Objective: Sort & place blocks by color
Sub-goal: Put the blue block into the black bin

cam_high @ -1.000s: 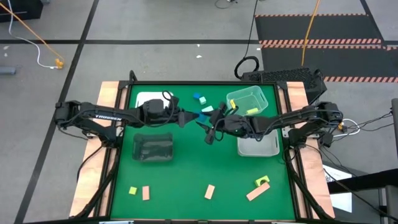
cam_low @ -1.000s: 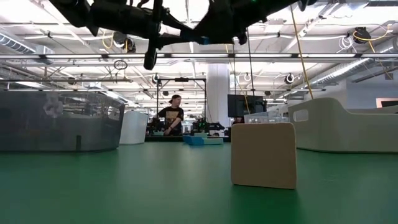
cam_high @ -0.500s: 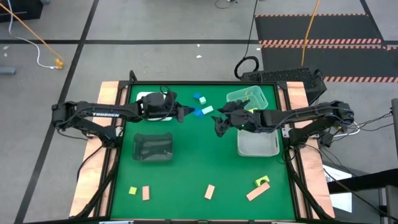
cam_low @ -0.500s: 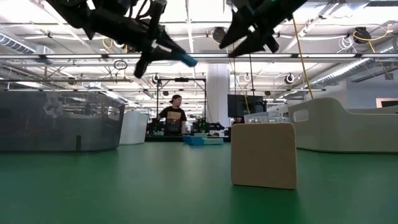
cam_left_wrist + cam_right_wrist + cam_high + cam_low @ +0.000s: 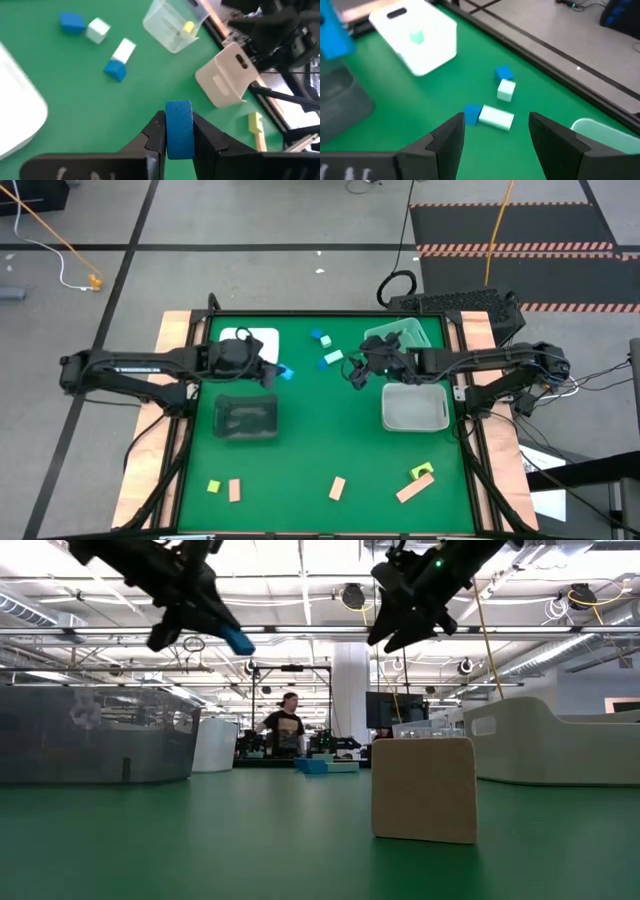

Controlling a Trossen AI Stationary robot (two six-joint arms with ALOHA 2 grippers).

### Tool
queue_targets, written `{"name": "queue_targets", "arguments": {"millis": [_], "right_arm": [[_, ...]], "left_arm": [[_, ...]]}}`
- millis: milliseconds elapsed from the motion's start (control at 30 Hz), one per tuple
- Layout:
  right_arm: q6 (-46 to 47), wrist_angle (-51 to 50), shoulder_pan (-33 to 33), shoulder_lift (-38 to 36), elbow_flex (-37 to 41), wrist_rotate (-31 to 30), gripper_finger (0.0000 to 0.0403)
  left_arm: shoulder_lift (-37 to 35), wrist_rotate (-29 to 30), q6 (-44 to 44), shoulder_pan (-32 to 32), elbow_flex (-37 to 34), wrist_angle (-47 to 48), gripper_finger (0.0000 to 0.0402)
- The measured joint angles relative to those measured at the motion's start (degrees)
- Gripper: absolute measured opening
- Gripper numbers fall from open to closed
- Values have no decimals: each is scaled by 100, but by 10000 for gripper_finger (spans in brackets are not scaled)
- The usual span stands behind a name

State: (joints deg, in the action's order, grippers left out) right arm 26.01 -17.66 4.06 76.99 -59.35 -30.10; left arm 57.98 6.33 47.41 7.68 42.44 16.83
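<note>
My left gripper (image 5: pixel 279 371) is shut on a blue block (image 5: pixel 178 125), high above the green table between the white tray (image 5: pixel 250 340) and the grey tray (image 5: pixel 247 417). My right gripper (image 5: pixel 495 135) stands open and empty above the table, beside the clear tray (image 5: pixel 400 340). Below it two blue blocks (image 5: pixel 504 73) (image 5: pixel 472 113) and two pale teal blocks (image 5: pixel 506 91) (image 5: pixel 496 117) lie flat on the table. A teal block (image 5: pixel 416 36) lies in the white tray, and a yellow-green one (image 5: pixel 187 28) in the clear tray. My left gripper pinches the blue block by two opposite sides (image 5: pixel 170 142) between its two fingers. The block's far end sticks out past the fingertips. The fingers slant down from the table's left side. The block (image 5: pixel 238 640) hangs lifted clear, high above the table.
A second pale tray (image 5: pixel 415 408) stands near the right edge. Along the near edge lie tan blocks (image 5: pixel 235 491) (image 5: pixel 337 487) (image 5: pixel 413 490) and yellow-green blocks (image 5: pixel 213 486) (image 5: pixel 422 471). A person stands in the room behind.
The two grippers stood close together over the table's middle and have drawn apart. My left gripper has gone toward the left edge with the blue block and tipped more steeply down. My right gripper has gone toward the right and far edges, still open, rolling and tipping more steeply down.
</note>
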Motion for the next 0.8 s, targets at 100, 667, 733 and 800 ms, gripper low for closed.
{"name": "queue_targets", "arguments": {"millis": [100, 667, 733, 800], "right_arm": [[25, 223, 140, 0, 0, -10, 212], [138, 672, 801, 9, 194, 179, 212], [330, 691, 917, 41, 292, 499, 212], [444, 730, 1039, 69, 435, 880, 212]], "left_arm": [[-237, 126, 319, -132, 0, 695, 58], [-282, 627, 2152, -749, -2, 3800, 63], [-218, 629, 2263, -747, -2, 3895, 64], [-82, 625, 2342, -747, -2, 3914, 64]]}}
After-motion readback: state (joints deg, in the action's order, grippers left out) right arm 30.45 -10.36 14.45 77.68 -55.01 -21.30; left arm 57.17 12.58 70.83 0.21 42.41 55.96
